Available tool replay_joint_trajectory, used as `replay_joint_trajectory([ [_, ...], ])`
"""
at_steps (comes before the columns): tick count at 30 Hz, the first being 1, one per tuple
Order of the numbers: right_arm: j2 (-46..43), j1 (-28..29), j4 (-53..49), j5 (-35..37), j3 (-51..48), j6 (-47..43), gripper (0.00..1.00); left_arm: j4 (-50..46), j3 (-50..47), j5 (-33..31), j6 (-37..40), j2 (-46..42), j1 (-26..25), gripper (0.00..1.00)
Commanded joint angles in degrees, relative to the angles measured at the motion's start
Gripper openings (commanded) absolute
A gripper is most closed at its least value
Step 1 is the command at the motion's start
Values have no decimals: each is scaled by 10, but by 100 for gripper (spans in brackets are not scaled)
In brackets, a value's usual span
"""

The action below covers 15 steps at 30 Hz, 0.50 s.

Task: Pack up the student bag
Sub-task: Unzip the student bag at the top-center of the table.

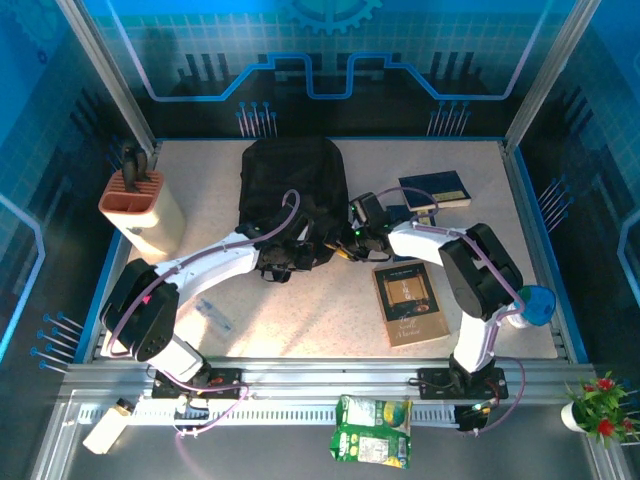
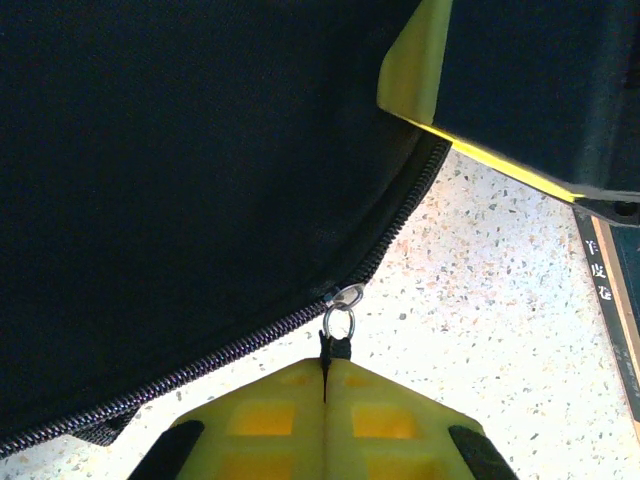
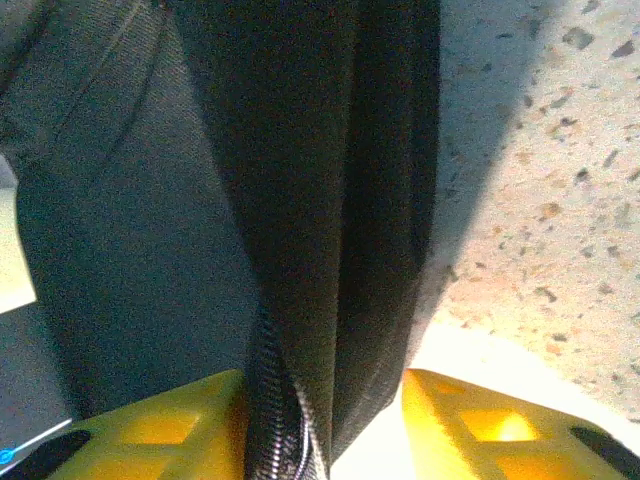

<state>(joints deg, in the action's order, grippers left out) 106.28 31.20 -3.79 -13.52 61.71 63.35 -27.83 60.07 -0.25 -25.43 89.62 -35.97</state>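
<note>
The bag (image 1: 290, 180) is laid flat at the far middle of the table (image 1: 300, 335), its rounded top pointing away from the arms. Its inside cannot be seen, and whether its zip is open cannot be told.

The left gripper (image 2: 325, 385) is seen at the bag's near edge, its jaws pressed together on the black zip pull (image 2: 337, 347). The pull hangs from a small metal ring (image 2: 345, 298) on the zip line.

The right gripper (image 3: 320, 425) is placed at the bag's near right corner. Its jaws are held apart with a fold of the bag's zipped edge between them. That fold is not yet pinched.

A beige holder (image 1: 160, 225) with an orange top is stood at the far left of the table, and dark handles (image 1: 133, 165) are seen sticking up out of it.

A blue book (image 1: 435, 188) is laid to the right of the bag. A brown book (image 1: 408, 300) is laid nearer, by the right arm.
</note>
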Motion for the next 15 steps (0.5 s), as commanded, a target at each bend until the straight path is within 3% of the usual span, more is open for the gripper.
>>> replay_joint_trajectory([
  [1, 9, 1, -13, 44, 21, -8, 36, -41, 1, -17, 10, -5, 3, 0],
  [7, 10, -27, -68, 119, 40, -65, 25, -100, -23, -92, 35, -39, 15, 0],
  [15, 29, -68, -108, 175, 93, -142, 22, -150, -42, -161, 37, -59, 63, 0],
])
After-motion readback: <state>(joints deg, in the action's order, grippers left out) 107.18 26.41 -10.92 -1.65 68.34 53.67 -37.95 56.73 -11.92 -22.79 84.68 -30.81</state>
